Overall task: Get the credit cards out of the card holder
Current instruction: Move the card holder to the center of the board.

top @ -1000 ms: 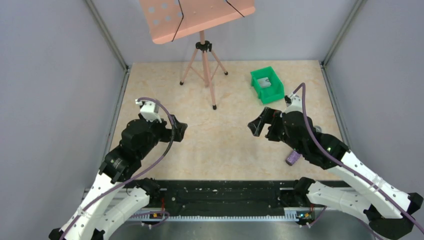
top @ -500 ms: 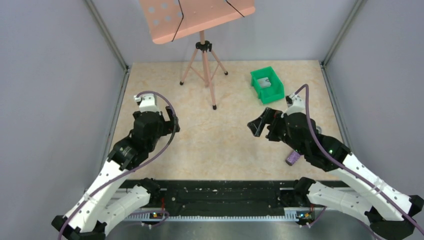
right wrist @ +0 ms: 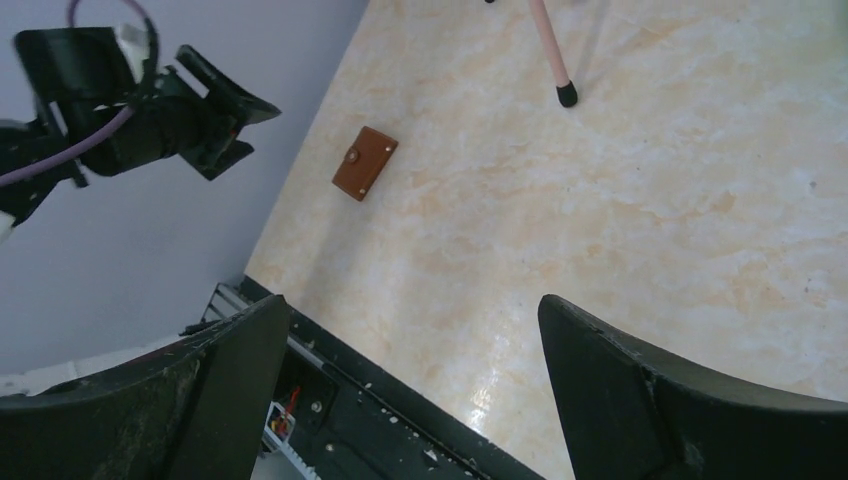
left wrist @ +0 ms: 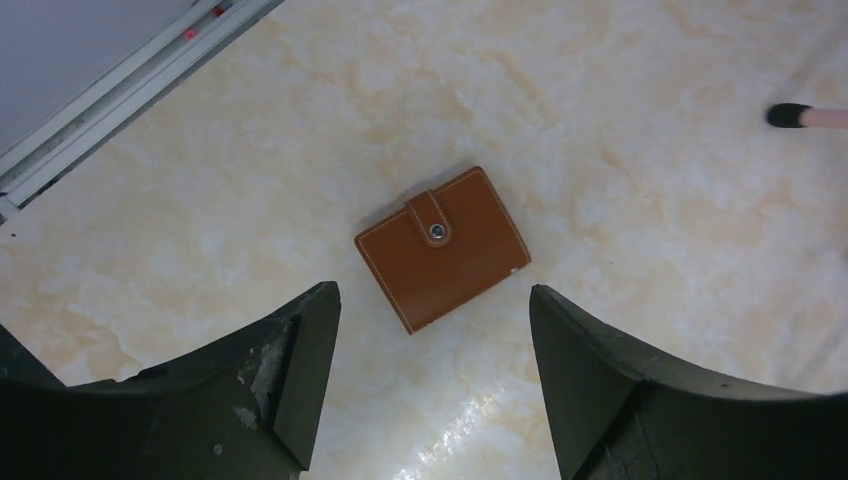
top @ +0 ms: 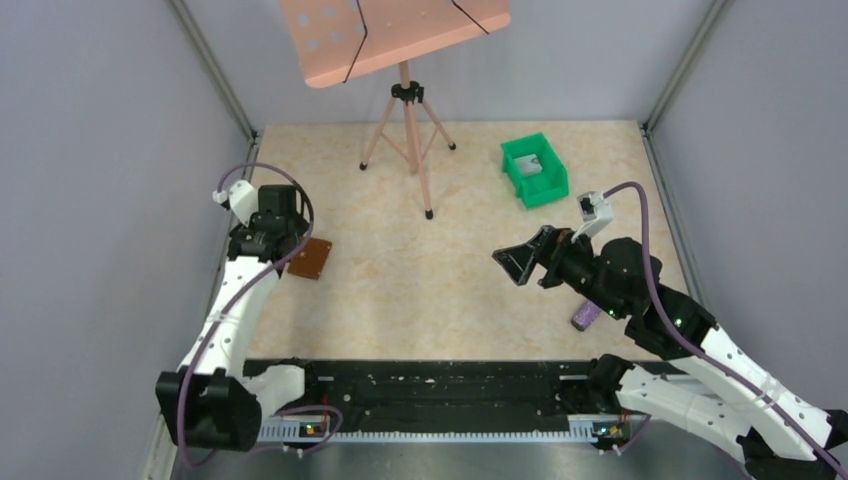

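Observation:
The card holder (top: 311, 258) is a brown leather wallet lying flat and closed on the table at the left, its snap tab fastened. It also shows in the left wrist view (left wrist: 442, 248) and the right wrist view (right wrist: 364, 163). No credit cards show; the closed wallet hides its inside. My left gripper (top: 272, 242) hangs open and empty just left of the wallet and above it, and the wallet lies just beyond its fingertips (left wrist: 430, 300). My right gripper (top: 515, 262) is open and empty at mid-right, far from the wallet, pointing left toward it (right wrist: 412, 305).
A green plastic bin (top: 518, 158) stands at the back right with a small grey flat piece inside. A pink tripod stand (top: 405, 130) stands at the back middle, one foot (top: 428, 213) nearest the arms. Grey walls close in the table's left, right and back.
My left arm has swung left and back toward the wall, uncovering the wallet that its gripper hid before. My right gripper has turned and lifted slightly, staying open.

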Robot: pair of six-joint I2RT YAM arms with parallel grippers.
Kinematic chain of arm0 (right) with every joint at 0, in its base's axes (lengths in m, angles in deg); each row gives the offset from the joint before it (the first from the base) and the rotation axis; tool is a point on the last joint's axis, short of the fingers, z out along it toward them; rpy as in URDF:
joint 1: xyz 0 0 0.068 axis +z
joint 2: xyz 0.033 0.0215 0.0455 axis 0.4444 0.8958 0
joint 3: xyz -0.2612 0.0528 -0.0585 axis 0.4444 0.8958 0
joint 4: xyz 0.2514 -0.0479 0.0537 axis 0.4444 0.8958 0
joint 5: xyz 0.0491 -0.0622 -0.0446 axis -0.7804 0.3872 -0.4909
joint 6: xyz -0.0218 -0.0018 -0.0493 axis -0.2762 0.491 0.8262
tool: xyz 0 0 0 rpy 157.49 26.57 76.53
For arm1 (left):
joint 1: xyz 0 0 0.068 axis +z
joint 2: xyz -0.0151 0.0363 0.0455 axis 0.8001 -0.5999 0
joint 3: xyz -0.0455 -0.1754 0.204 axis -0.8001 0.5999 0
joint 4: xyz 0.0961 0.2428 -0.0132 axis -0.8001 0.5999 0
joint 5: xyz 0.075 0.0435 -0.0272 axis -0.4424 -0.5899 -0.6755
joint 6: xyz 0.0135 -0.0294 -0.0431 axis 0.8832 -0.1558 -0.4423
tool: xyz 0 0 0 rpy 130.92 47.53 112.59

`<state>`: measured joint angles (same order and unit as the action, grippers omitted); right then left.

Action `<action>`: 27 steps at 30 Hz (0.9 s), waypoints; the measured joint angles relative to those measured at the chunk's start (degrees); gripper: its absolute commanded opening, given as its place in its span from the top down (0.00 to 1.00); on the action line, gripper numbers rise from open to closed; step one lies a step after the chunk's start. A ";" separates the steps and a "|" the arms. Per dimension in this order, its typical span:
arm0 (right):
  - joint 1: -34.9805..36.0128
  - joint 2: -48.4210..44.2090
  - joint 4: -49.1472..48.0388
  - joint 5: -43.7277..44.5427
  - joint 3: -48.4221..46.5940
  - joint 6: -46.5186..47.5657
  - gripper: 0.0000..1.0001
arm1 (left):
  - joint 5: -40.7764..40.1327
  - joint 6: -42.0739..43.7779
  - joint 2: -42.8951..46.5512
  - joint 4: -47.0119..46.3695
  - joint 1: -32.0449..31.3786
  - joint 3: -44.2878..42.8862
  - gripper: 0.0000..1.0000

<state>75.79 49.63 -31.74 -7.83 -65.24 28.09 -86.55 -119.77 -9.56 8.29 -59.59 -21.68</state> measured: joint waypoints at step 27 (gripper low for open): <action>0.00 -1.25 -4.28 -6.58 0.35 2.62 0.04 | 34.82 14.40 -42.45 -5.81 19.21 -12.74 0.31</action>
<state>75.79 48.38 -36.02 -14.41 -64.89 30.71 -51.73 -105.37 -52.00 2.48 -40.38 -34.42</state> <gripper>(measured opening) 0.960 0.719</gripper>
